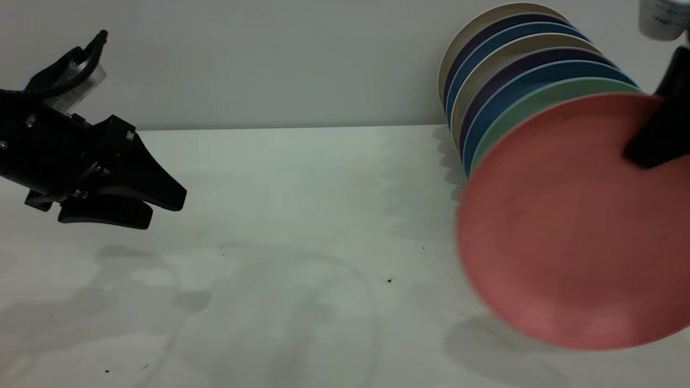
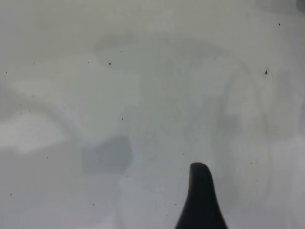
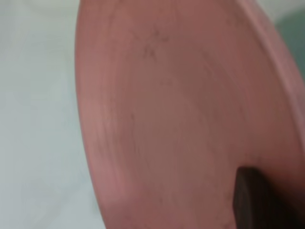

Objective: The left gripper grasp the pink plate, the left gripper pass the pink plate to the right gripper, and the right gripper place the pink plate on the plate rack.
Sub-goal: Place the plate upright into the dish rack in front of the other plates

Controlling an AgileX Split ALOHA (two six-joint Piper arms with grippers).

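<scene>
**Pink plate held on edge at the end of a row of plates**

Salmon-pink and matte, the plate [image 1: 571, 226] stands nearly upright at the right of the white worktop [image 1: 280, 215], its face turned to the camera. The right gripper [image 1: 655, 145] comes down from above, and its jaws are closed on the plate's upper right rim; one black jaw tip shows against the pink face in the right wrist view. The plate's lower edge hangs just above or at the worktop; which one cannot be told.

Just behind it a row of plates [image 1: 517, 70] stands on edge, mint-green nearest, then blue, purple and cream. The rack itself is hidden behind the pink plate.

The left gripper [image 1: 145, 207] hovers well apart at the far left, over bare worktop, jaws wide open and holding nothing.

The plate looks stiff, light and smooth, so a rim pinch could let it swing or slip. The raised rim is the likeliest place to take hold, and it should be lowered gently into a slot.
</scene>
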